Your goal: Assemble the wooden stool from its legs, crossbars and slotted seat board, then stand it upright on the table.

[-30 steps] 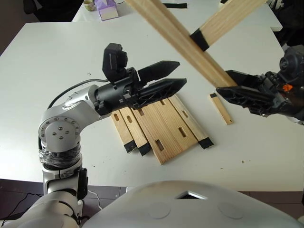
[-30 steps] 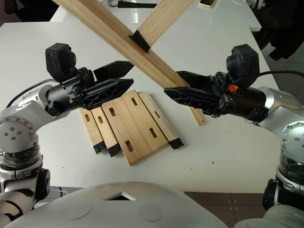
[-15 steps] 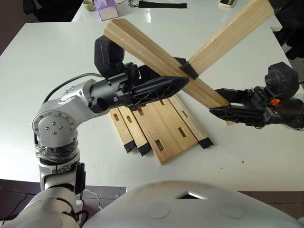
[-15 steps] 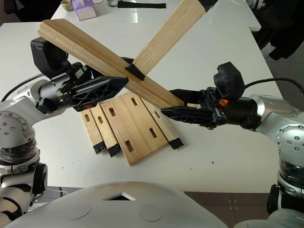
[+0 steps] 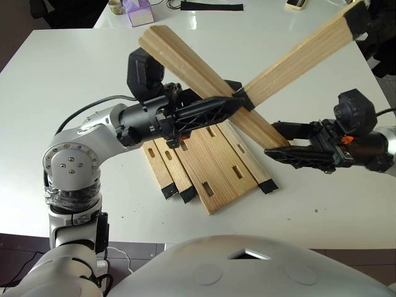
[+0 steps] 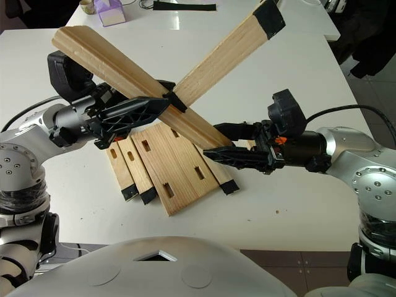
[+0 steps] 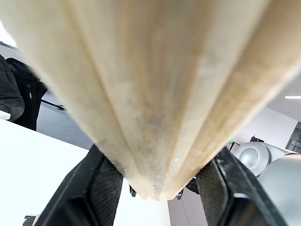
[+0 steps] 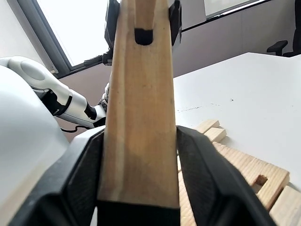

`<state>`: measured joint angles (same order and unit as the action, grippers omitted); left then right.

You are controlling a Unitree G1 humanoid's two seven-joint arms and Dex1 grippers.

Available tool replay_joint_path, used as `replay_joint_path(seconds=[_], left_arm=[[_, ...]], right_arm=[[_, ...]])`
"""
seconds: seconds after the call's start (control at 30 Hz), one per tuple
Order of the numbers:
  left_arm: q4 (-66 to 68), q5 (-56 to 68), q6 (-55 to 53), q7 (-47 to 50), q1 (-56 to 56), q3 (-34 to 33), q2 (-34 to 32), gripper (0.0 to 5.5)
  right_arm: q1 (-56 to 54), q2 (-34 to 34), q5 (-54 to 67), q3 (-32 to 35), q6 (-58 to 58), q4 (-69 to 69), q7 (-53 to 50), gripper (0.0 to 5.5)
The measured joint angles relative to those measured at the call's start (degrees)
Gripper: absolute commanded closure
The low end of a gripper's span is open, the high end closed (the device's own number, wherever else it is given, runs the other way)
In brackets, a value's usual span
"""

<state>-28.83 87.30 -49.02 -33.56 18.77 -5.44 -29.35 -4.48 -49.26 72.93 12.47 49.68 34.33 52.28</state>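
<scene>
Two flat wooden stool legs form a T, held up in the air over a white table (image 5: 62, 74). The first leg (image 5: 185, 59) slants from far left down toward near right. The second leg (image 5: 297, 52) butts against it and rises toward the far right, ending in a black cap. A small black joint (image 5: 241, 98) sits where the two meet.

The left tool (image 5: 230, 104) comes in from the left and is clamped on the first leg just beside the joint, with one finger in front of the wood and the other behind it. In the left wrist view the pale plank runs between the two black fingers (image 7: 99, 188), which press on its sides.

The right tool (image 5: 270, 139) comes in from the right and is closed on the lower end of the same leg. In the right wrist view its fingers (image 8: 80, 174) hug both edges of the plank, and the second leg's black end shows farther up the wood.

Below the T, the slotted seat board (image 5: 213, 167) lies flat on the table (its small rectangular slots face up). Narrow slats (image 5: 158, 167) with black ends lie touching it on either side. A purple box (image 5: 137, 11) sits on a second table (image 5: 260, 15) behind.
</scene>
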Motion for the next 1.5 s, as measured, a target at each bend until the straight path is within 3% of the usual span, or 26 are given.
replay_joint_path(seconds=[0.37,0.53,0.73,0.9,1.17,1.5], left_arm=[[8.53,-1.34,3.37,-0.67,3.89,-10.42,-4.56,3.45],[21.24,-7.34,7.48,1.61,12.89,-15.33,-7.16,3.45],[27.83,-12.37,8.91,2.57,17.27,-16.89,-6.7,3.45],[29.27,-14.19,9.82,4.57,18.34,-17.76,-4.44,3.45],[28.94,-16.15,9.65,4.54,18.77,-17.35,-1.56,3.45],[26.34,-16.54,8.47,4.51,17.41,-17.09,-0.04,3.45]], right_arm=[[8.92,-2.23,-23.22,-1.37,-10.28,-14.05,5.37,2.49],[7.66,3.16,-32.79,-11.27,-15.19,-11.42,2.56,2.49],[-4.65,12.99,-42.04,-27.76,-17.23,-12.3,2.34,2.49],[-18.86,24.37,-55.72,-38.62,-25.81,-30.35,1.46,2.49],[-28.99,36.27,-66.89,-42.6,-38.51,-56.8,0.06,2.49],[-37.23,38.91,-77.72,-45.35,-52.64,-72.23,-0.51,2.49]])
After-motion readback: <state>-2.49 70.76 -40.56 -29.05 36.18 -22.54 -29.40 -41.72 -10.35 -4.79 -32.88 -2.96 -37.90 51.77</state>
